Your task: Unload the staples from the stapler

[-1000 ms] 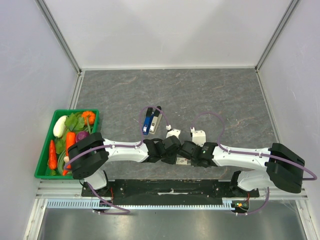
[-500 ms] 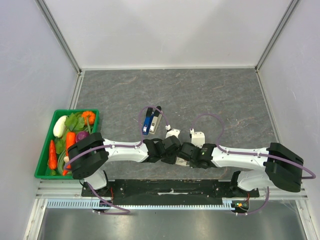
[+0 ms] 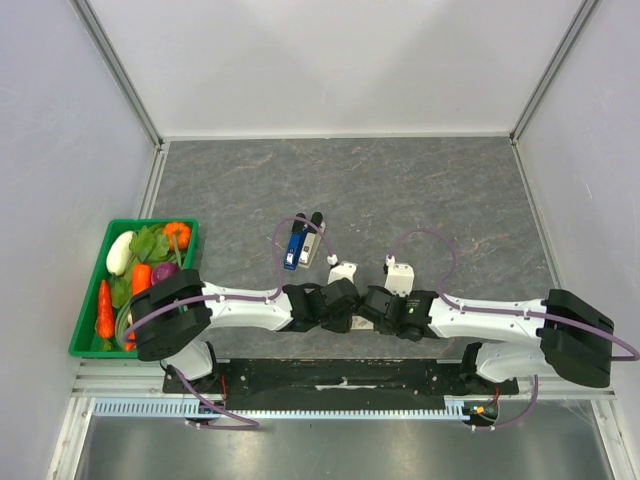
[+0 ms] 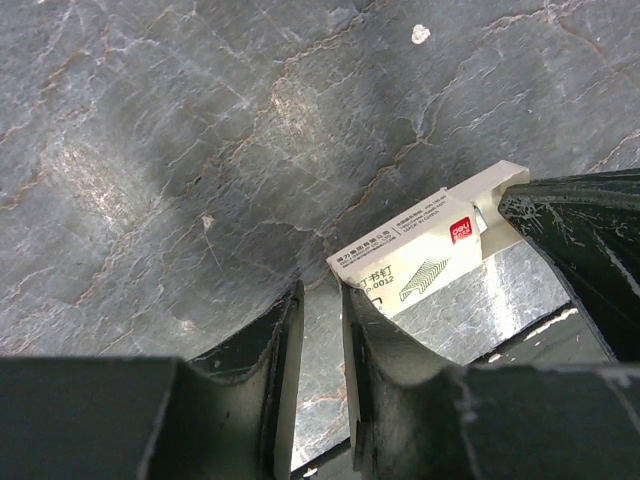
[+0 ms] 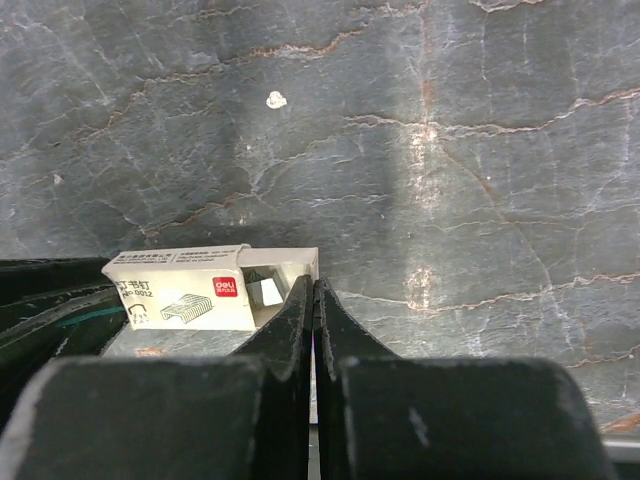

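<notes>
My right pincer (image 5: 315, 287) is pressing together beside the white cardboard staple box (image 5: 180, 288). My left pincer (image 4: 322, 292) is gaping narrowly, and I cannot tell whether it is gripping anything. The slim grey metal stapler (image 3: 312, 238) is lying at my eleven o'clock.

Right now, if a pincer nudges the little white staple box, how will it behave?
The staple box looks like thin printed card, so it is probably light and easily crushed. Its inner tray sits partly slid out, so a push may slide it further. Being flat-sided, it should skid, not roll.
</notes>
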